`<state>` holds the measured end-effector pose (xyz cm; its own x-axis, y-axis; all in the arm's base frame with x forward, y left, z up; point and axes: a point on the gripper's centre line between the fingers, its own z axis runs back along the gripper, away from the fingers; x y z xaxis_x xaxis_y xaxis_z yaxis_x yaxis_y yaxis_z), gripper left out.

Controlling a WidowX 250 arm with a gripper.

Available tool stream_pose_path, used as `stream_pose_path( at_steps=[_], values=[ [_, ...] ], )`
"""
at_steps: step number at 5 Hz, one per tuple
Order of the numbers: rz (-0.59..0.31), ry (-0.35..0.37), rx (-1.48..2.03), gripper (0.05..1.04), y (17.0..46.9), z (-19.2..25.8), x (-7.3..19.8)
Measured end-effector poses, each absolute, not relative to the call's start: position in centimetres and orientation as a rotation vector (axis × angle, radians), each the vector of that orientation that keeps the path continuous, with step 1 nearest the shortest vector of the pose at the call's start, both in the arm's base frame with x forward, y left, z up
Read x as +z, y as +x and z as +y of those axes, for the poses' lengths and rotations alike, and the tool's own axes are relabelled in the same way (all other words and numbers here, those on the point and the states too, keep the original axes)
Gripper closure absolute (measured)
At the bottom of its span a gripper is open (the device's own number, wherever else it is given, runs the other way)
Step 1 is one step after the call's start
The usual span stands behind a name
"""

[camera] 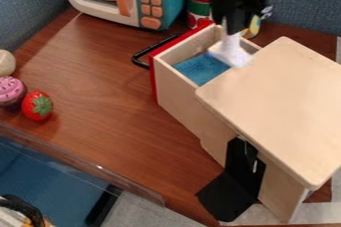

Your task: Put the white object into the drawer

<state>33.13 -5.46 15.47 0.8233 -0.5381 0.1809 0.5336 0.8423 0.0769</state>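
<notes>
White object (232,56) is pinched in the black gripper (232,28), dangling into the open drawer (174,85) by the wooden top's (276,101) edge. Probably best lowered straight down, kept off that edge, and only released once everything's tucked below the rim.

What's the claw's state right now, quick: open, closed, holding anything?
Claw: closed on the top of the white object, which hangs down into the open drawer.
</notes>
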Motion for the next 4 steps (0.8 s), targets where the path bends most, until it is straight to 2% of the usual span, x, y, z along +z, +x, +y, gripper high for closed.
stream_pose_path(
  at_steps=[1, 3, 4],
  values=[
    [-0.209, 0.045, -0.569, 0.762, 34.1, -5.4, 15.3],
    [-0.206, 0.042, -0.545, 0.762, 34.3, -4.2, 15.2],
    [-0.175, 0.024, -0.522, 0.762, 34.0, -2.7, 14.4]
  ],
)
